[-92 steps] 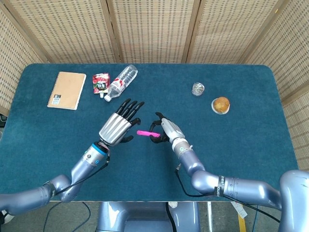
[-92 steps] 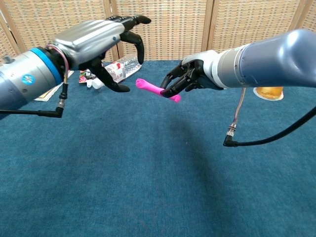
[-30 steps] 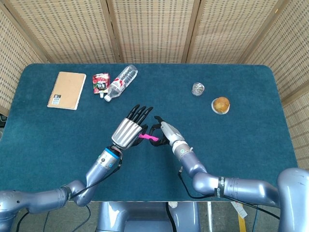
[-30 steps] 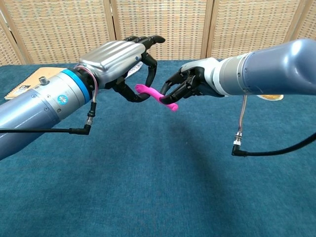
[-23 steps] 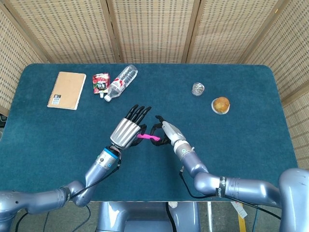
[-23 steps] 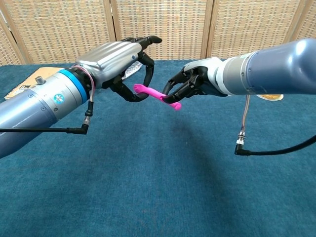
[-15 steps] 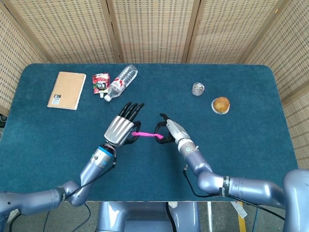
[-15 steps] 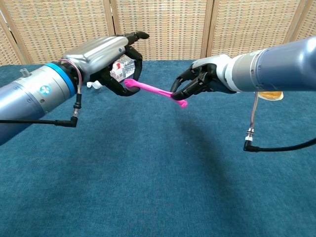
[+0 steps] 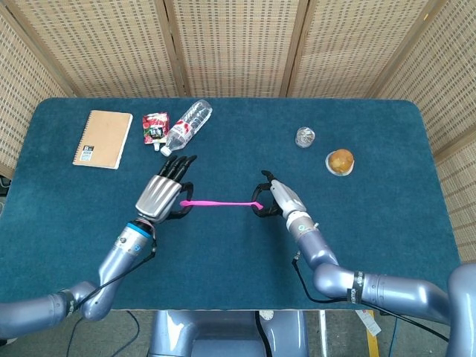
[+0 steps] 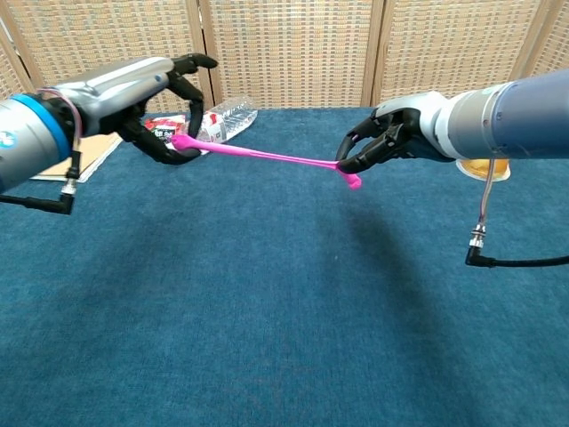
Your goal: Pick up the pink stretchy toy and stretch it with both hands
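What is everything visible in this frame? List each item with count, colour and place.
pink stretchy toy: 1, pink, pulled into a thin strand above the table, between both hands
notebook: 1, tan, far left
snack packet: 1, red, beside the notebook
water bottle: 1, clear, lying right of the packet
small shiny object: 1, silvery, far right-centre
bun: 1, golden, right
table: 1, blue cloth
left hand: holds the toy's left end
right hand: pinches its right end

Our head view looks steeply down over the whole table (image 9: pixel 387 245) – our chest view faces forward, low and close – and both share the table's middle.
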{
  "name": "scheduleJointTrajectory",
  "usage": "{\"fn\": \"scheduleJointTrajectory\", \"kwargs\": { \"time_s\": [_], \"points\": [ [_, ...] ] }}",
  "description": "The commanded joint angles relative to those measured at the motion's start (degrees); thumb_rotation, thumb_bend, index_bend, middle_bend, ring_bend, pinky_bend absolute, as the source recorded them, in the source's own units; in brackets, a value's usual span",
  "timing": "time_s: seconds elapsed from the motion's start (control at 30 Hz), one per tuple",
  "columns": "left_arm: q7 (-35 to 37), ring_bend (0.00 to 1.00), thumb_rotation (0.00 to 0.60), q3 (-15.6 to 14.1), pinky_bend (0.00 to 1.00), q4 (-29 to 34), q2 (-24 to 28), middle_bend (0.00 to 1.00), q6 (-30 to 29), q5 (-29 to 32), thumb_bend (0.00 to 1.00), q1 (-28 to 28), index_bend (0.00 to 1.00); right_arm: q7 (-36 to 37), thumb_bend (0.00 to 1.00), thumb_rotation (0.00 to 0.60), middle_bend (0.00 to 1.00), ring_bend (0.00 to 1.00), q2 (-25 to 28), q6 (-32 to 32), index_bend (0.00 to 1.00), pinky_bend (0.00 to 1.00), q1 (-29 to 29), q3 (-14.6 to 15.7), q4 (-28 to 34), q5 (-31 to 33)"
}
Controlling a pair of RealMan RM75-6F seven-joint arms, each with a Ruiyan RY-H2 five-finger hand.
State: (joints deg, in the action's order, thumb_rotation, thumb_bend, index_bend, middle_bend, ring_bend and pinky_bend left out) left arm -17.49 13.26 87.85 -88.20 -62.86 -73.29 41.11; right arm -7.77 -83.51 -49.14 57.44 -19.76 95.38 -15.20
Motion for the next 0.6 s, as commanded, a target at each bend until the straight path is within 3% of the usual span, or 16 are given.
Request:
{"fn": "scheduleJointTrajectory", "kwargs": {
  "time_s": [0.03, 0.33, 0.6],
  "points": [
    [1.4, 0.00, 0.600, -0.4, 0.00, 1.7, 2.6, 0.00, -0.6, 0.2, 0.53, -1.4, 0.87, -0.1, 0.58, 0.600, 0.05, 0.00, 0.3, -0.4, 0.72, 0.00, -0.3, 0.2, -0.1, -0.1],
    [4.8, 0.00, 0.600, -2.1, 0.00, 3.8, 10.8, 0.00, -3.0, -1.6, 0.53, -5.2, 0.87, -0.3, 0.58, 0.600, 0.05, 0.00, 2.1, -1.6, 0.72, 0.00, -1.7, 0.8, -0.3, -0.8],
    [9.4, 0.00, 0.600, -2.3, 0.00, 2.1, 17.4, 0.00, -4.9, -1.2, 0.53, -8.6, 0.87, 0.0, 0.58, 0.600, 0.05, 0.00, 5.0, -2.9, 0.72, 0.00, -4.1, 1.3, 0.0, -2.3]
  ]
}}
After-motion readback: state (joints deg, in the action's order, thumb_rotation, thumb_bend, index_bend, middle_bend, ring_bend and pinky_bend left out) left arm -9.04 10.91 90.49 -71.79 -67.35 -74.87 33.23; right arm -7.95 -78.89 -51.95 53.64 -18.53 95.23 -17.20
